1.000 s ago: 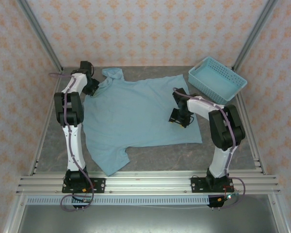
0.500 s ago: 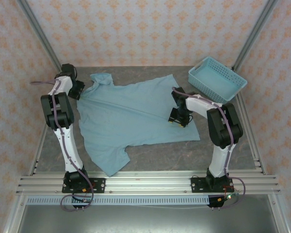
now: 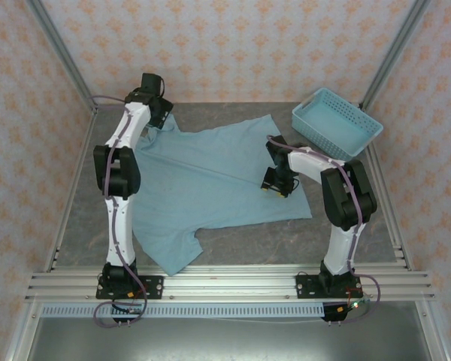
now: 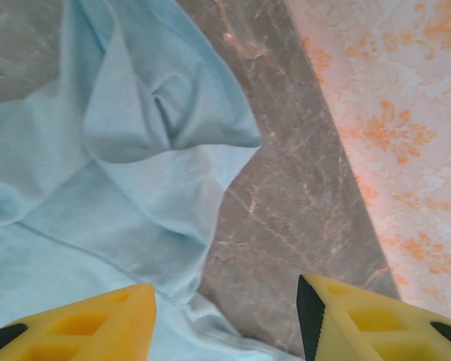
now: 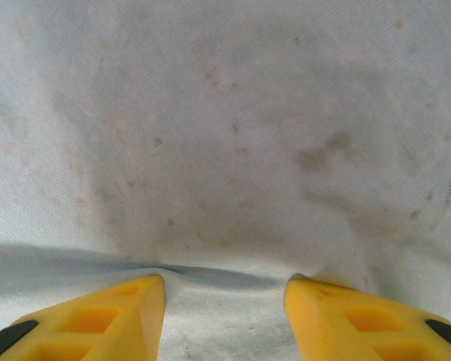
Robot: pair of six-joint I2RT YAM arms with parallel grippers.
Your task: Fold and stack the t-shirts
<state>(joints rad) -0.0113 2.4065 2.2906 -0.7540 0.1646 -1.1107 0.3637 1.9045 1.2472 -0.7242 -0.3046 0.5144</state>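
The light blue t-shirt lies spread across the middle of the table, not yet folded, so I judge this to be the flattening step. At upper left the left hand hangs released over a bunched sleeve, grasping nothing. At centre right the right hand presses on the cloth, also released. Next, the left hand probably needs to pinch that sleeve and draw it flat.

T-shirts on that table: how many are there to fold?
1. A single light blue t-shirt lies spread across the middle of the table, left of the basket. Another lying underneath it could be hidden.
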